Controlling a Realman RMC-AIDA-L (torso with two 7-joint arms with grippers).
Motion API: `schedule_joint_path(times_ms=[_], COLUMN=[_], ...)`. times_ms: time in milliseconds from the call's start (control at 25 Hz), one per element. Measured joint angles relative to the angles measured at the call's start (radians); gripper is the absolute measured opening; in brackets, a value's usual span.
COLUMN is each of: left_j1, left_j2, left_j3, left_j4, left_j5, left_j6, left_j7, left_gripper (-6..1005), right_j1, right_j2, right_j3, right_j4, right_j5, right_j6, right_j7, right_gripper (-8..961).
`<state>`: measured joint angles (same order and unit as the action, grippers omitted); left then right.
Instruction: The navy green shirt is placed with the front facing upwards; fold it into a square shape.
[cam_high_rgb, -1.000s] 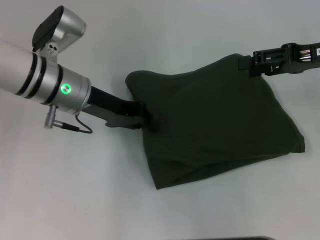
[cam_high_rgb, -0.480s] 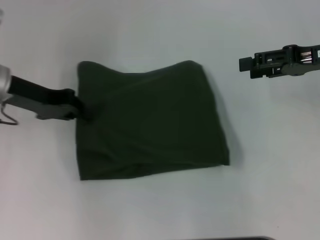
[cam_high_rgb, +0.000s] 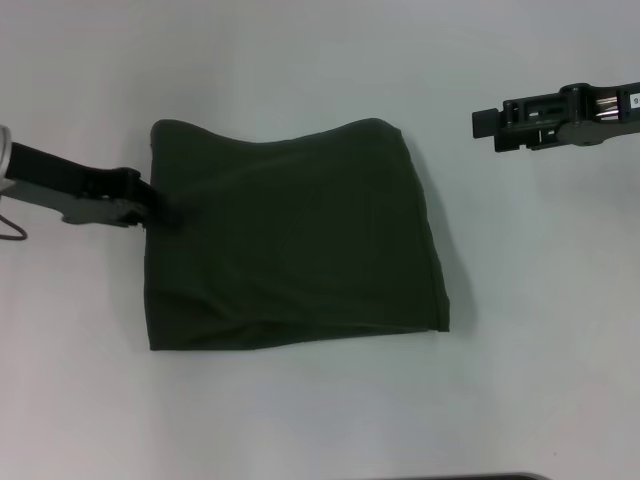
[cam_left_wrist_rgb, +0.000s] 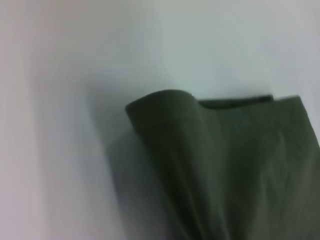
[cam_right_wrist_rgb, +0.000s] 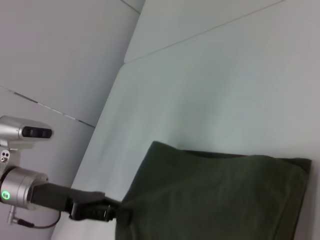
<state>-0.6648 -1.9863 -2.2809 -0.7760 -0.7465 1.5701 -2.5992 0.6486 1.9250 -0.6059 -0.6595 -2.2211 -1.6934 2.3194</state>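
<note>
The navy green shirt (cam_high_rgb: 290, 235) is seen lying folded on the white table (cam_high_rgb: 300, 60), gathered into a roughly four-sided bundle somewhat left of centre in the head view. No lettering is shown on the upward face; only plain dark cloth with soft creases is visible. The near edge is laid fairly straight, while the far edge is bowed, with a rounded bump at each far corner.

The left gripper (cam_high_rgb: 160, 210) is set at the shirt's left edge, where its tip is pressed into the cloth and the fabric is puckered around it — the edge is pinched between closed fingers there. In the right wrist view the same gripper (cam_right_wrist_rgb: 117, 214) is shown meeting the folded edge of the shirt (cam_right_wrist_rgb: 215, 195). In the left wrist view a rolled, lifted fold of the shirt (cam_left_wrist_rgb: 220, 160) is seen close up.

The right gripper (cam_high_rgb: 487, 125) is held above the table to the right, well apart from the shirt — nothing is carried by it, and whether its fingers are parted cannot be told
</note>
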Motion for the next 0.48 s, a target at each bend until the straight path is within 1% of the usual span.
schedule_joint_path(times_ms=[120,200,280,320,400,480], left_j1=[0.032,0.067,0.105,0.127,0.144,0.159], left_j2=[0.012,0.021,0.02,0.015,0.008,0.005], left_j3=[-0.018,-0.062,-0.139,-0.196,-0.25,-0.284], left_j4=[-0.068,-0.143,-0.223,-0.267,-0.292,-0.281], left_j5=[0.026,0.044,0.034,0.011,-0.04,-0.131], left_j6=[-0.025,-0.025,0.006,0.04,0.102,0.193], left_j7=[-0.037,-0.066,-0.065,-0.052,-0.017,0.028], left_gripper=[189,204,281,320,397,475], right_j1=[-0.003,-0.004,-0.004,-0.004,-0.005,-0.006], right_j2=[0.0,0.0,0.0,0.0,0.0,0.0], right_j3=[0.0,0.0,0.0,0.0,0.0,0.0], right_j4=[0.0,0.0,0.0,0.0,0.0,0.0], right_j5=[0.0,0.0,0.0,0.0,0.0,0.0], right_j6=[0.0,-0.001,-0.001,-0.001,-0.001,-0.001], right_j7=[0.0,0.0,0.0,0.0,0.0,0.0], right_gripper=[836,837,837,837,837,837])
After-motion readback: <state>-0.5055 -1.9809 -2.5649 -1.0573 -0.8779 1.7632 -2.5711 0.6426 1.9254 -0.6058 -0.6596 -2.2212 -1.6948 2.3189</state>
